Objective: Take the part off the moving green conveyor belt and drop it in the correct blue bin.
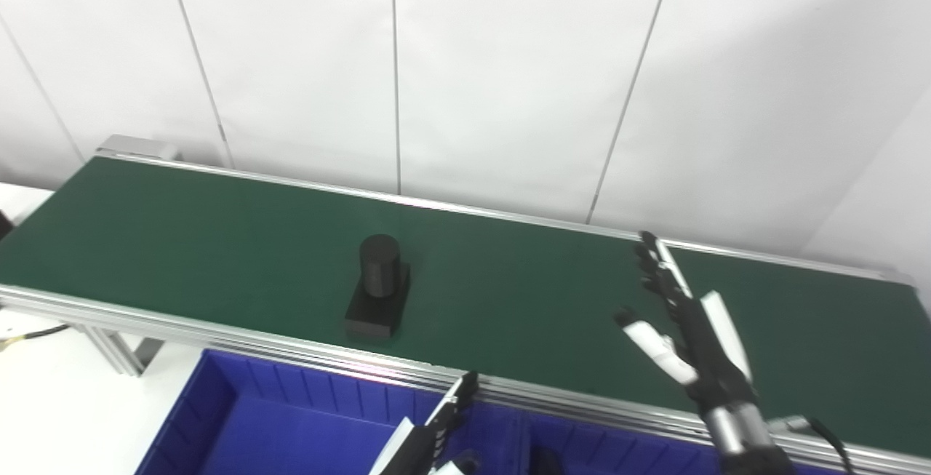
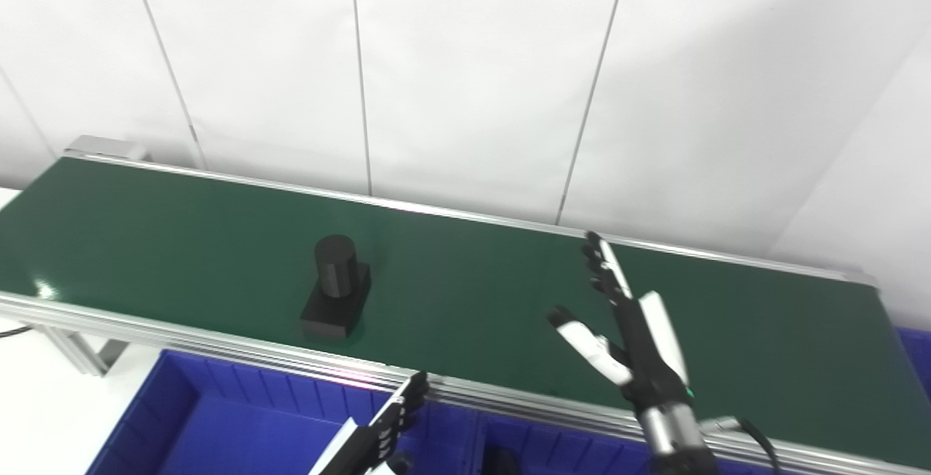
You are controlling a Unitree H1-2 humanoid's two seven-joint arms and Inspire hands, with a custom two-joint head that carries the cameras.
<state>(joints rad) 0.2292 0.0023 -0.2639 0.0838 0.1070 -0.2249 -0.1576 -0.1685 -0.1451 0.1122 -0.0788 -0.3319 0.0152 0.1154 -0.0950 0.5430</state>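
Note:
A black part [image 1: 380, 286], a short cylinder standing on a flat rectangular base, sits upright on the green conveyor belt [image 1: 524, 293], left of the middle; it also shows in the right eye view [image 2: 336, 286]. My right hand [image 1: 684, 329] is raised over the belt's right half, open and empty, fingers spread and pointing up, well to the right of the part. My left hand [image 1: 429, 431] is low at the bottom edge over a blue bin [image 1: 276, 424], fingers stretched out, holding nothing.
The belt's metal side rail [image 1: 218, 333] runs along the near edge, above the blue bins. A second blue bin [image 1: 604, 453] with a dark item inside lies to the right of the first. A white wall stands behind the belt.

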